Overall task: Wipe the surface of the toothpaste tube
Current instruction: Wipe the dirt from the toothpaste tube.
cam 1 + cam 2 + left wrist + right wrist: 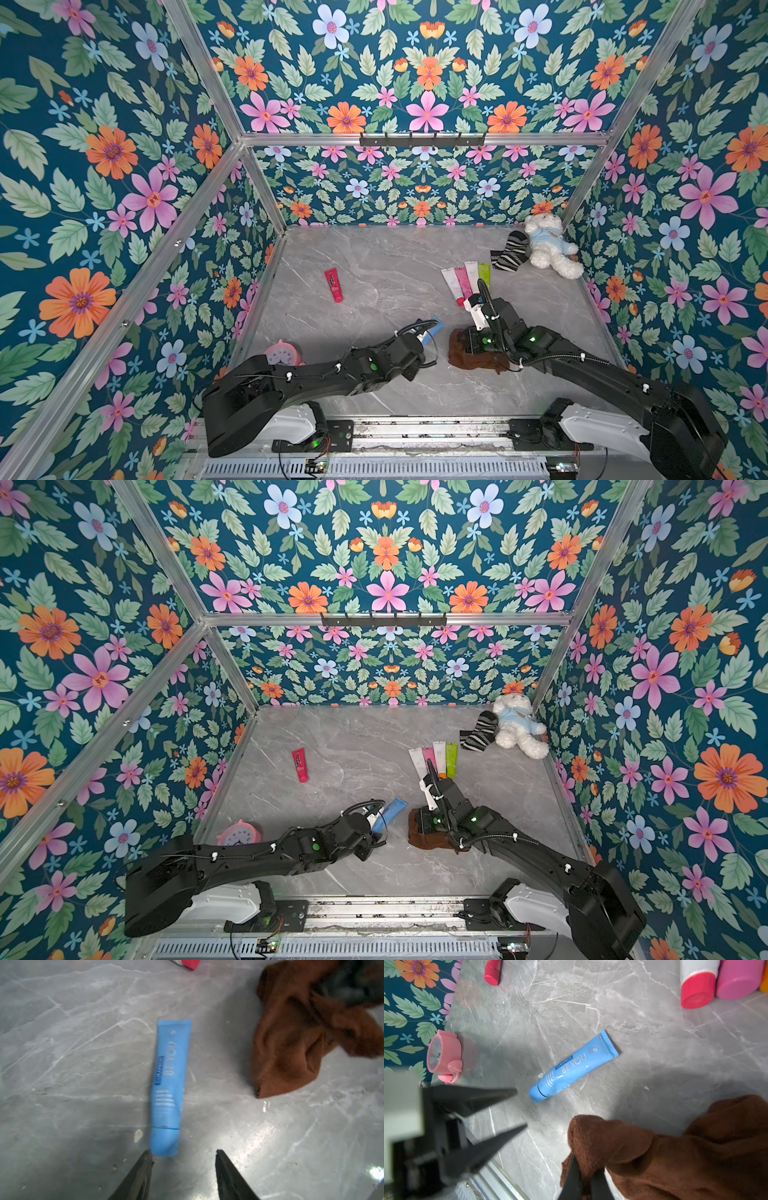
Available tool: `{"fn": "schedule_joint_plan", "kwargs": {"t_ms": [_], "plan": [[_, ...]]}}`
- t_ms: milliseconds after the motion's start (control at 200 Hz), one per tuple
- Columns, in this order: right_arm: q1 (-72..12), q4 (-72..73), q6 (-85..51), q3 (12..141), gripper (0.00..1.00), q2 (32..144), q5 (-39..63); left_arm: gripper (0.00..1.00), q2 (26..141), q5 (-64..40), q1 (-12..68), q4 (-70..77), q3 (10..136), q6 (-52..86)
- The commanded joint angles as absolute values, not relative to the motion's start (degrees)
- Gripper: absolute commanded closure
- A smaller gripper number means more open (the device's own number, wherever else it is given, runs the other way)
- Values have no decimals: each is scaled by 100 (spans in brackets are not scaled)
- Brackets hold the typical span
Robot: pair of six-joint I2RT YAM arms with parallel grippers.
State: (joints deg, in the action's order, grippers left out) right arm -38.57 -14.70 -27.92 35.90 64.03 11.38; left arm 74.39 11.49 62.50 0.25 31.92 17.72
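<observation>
A light blue toothpaste tube point(170, 1084) lies flat on the grey marble table point(374, 257), also seen in the right wrist view point(573, 1068) and in both top views point(435, 325) point(394, 809). My left gripper point(182, 1152) is open, its two black fingertips just short of the tube's cap end, and nothing is between them. From the right wrist view the left gripper point(521, 1108) points at the cap. My right gripper point(586, 1165) is shut on a brown cloth point(675, 1157), which hangs bunched beside the tube point(473, 357) and apart from it.
A red tube point(333, 284) lies at mid-left. A row of several tubes point(465, 278) sits behind the right arm. A pink alarm clock point(282, 353) stands by the left wall. Striped socks point(509, 251) and a white teddy bear point(548, 245) fill the far right corner.
</observation>
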Motion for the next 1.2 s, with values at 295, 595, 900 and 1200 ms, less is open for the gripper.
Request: {"fn": "schedule_joint_plan", "kwargs": {"t_ms": [295, 595, 900, 1200], "plan": [[-3798, -1591, -2631, 3632, 100, 5947, 1199, 45, 8461, 744, 5934, -17, 3395, 1704], [-3779, -1579, -2471, 3895, 100, 6242, 1318, 78, 8732, 627, 5898, -9, 3521, 1563], [-3641, -1623, -2284, 4400, 100, 7216, 1056, 90, 8636, 607, 6489, 131, 3497, 1318], [-3649, -1169, -2328, 4336, 100, 8688, 1336, 91, 8546, 703, 6536, 170, 3416, 1353]]}}
